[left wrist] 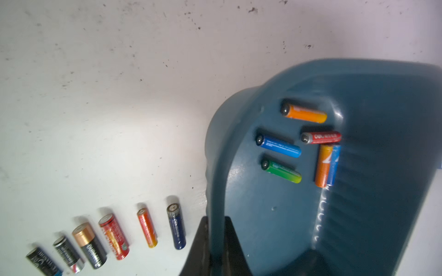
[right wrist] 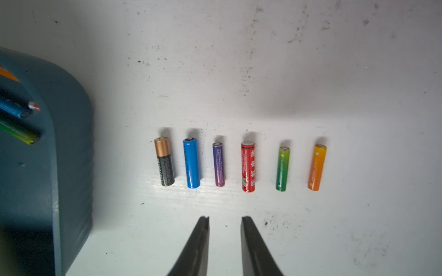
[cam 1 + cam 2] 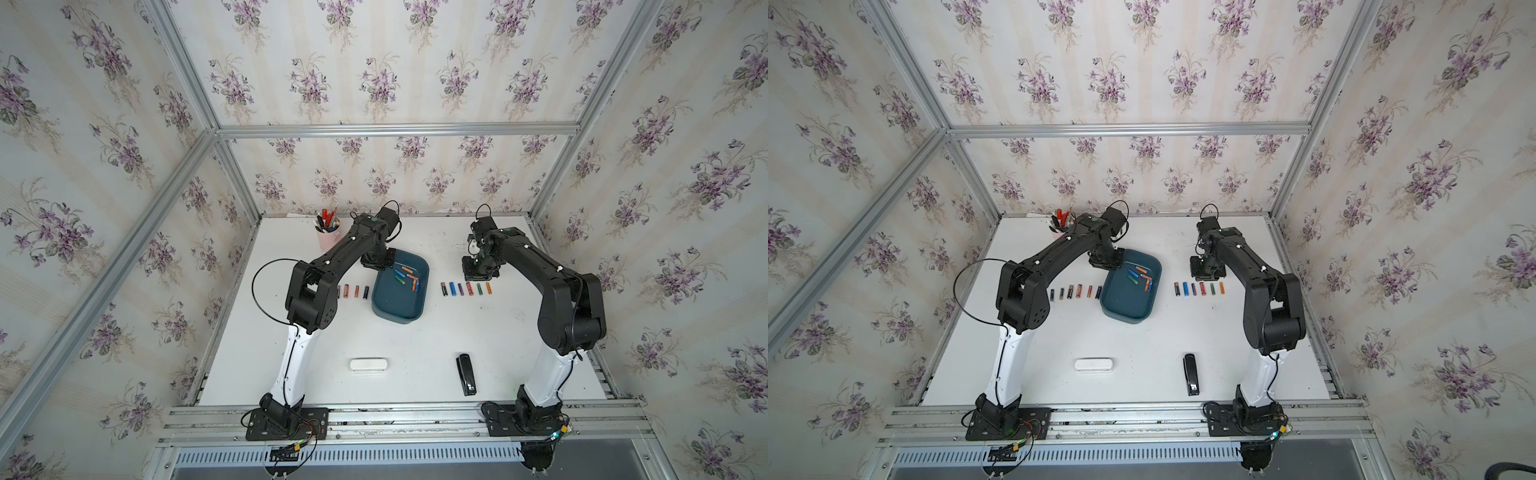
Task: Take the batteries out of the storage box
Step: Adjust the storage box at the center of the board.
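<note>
The dark teal storage box [image 3: 399,307] [image 3: 1125,305] stands mid-table. Several batteries [image 3: 405,278] [image 3: 1140,277] lie inside it, near its far end. In the left wrist view they are an orange one [image 1: 303,114], a blue one [image 1: 278,146], a green one [image 1: 282,171], a red one [image 1: 320,137] and an orange and blue pair [image 1: 324,165]. My left gripper [image 1: 216,218] [image 3: 377,262] is shut on the box's left wall [image 1: 215,167], one finger inside and one outside. My right gripper [image 2: 224,218] [image 3: 480,270] hangs open and empty right of the box [image 2: 35,179].
A row of batteries [image 3: 356,291] [image 1: 114,236] lies on the table left of the box, and another row [image 3: 465,289] [image 2: 239,165] lies right of it. A pink cup of pens [image 3: 328,239] stands at the back. A white case [image 3: 369,365] and a black stapler [image 3: 466,374] lie near the front.
</note>
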Motion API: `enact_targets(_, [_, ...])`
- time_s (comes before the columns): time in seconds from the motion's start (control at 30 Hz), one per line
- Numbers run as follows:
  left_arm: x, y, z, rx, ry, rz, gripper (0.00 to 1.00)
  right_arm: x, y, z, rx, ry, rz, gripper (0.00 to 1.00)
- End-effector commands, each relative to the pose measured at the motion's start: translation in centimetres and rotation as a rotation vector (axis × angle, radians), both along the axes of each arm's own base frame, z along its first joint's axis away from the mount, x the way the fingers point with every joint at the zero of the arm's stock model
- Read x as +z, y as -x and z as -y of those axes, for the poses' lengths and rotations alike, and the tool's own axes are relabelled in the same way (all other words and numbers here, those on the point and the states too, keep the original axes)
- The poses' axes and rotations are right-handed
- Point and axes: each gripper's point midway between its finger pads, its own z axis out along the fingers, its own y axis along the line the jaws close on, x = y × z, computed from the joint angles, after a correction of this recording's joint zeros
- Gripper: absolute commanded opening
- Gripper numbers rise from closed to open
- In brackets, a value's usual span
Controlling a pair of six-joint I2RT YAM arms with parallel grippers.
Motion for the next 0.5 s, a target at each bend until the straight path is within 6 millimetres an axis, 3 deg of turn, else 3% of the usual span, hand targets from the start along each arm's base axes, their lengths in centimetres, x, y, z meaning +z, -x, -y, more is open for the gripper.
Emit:
enact_targets(0.0, [1.4, 1.2, -1.2, -0.001, -0.075, -0.029, 0.04, 0.4, -0.6, -0.3, 0.013, -0.019, 0.033, 0.29])
enact_targets(0.27, [2.1, 3.1, -2.2, -0.003, -0.148, -0.111, 0.05, 0.6, -1.3, -0.8, 0.018, -0.043, 0.050, 0.29])
enact_targets(0.47, [3.1, 3.6, -2.7, -0.008, -0.184, -0.094, 0.05, 0.2, -1.3, -1.2, 0.013, -0.068, 0.050, 0.29])
